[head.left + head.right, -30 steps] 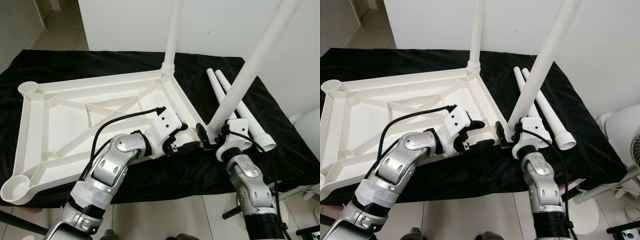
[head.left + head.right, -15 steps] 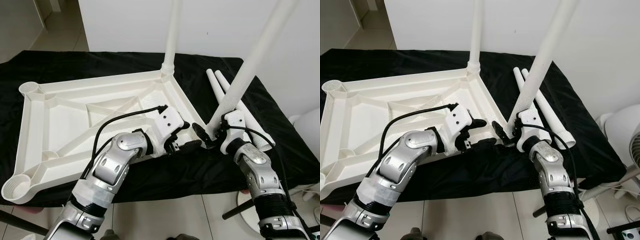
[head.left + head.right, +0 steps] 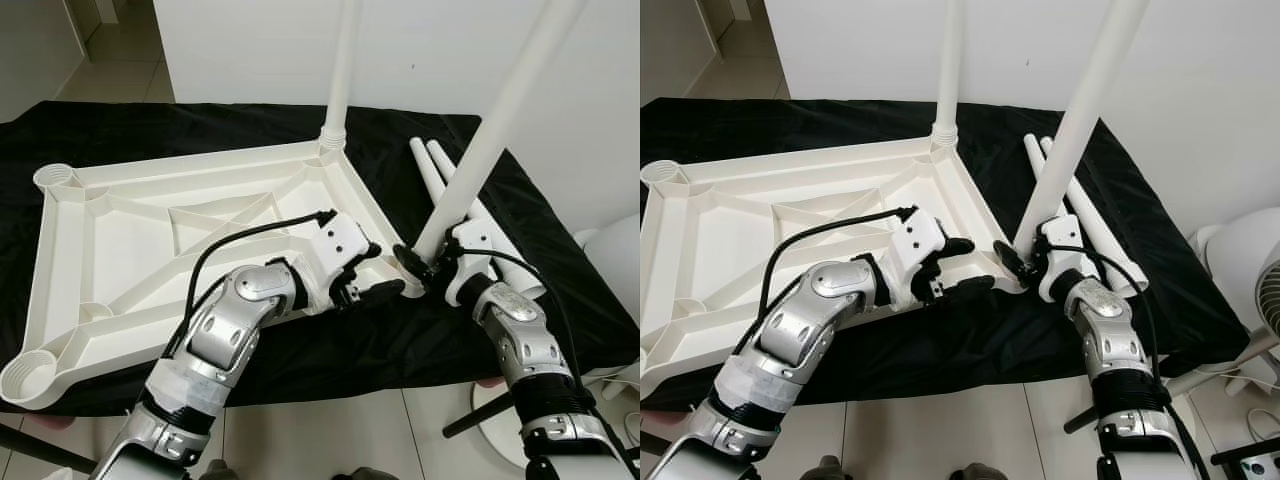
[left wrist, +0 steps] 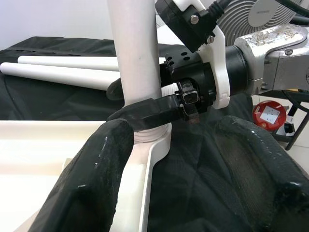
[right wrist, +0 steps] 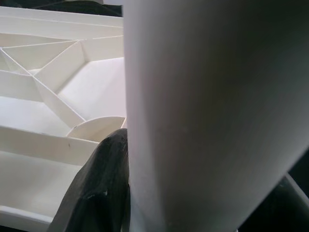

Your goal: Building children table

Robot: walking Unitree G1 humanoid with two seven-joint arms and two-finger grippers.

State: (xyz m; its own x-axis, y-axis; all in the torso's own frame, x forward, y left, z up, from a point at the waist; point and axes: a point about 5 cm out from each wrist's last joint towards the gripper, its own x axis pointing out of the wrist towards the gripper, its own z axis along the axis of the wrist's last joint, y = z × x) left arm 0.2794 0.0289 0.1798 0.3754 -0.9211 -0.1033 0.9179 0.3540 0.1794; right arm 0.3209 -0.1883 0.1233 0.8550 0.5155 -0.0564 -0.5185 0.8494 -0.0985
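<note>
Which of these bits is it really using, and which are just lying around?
In use:
upturned white plastic tabletop
tilted white leg clamped in right hand
upright fitted white leg
left hand at the corner

Lying about:
two spare white legs
black cloth
white fan

Both eye views look forward and down from the head at the black-draped table (image 3: 120, 125), sharing the upturned white tabletop (image 3: 150, 235) near its front edge. The left wrist view sits low and close by the tabletop's near right corner. The right wrist view, pressed against the leg (image 5: 212, 111), seemingly faces back across the tabletop.
</note>
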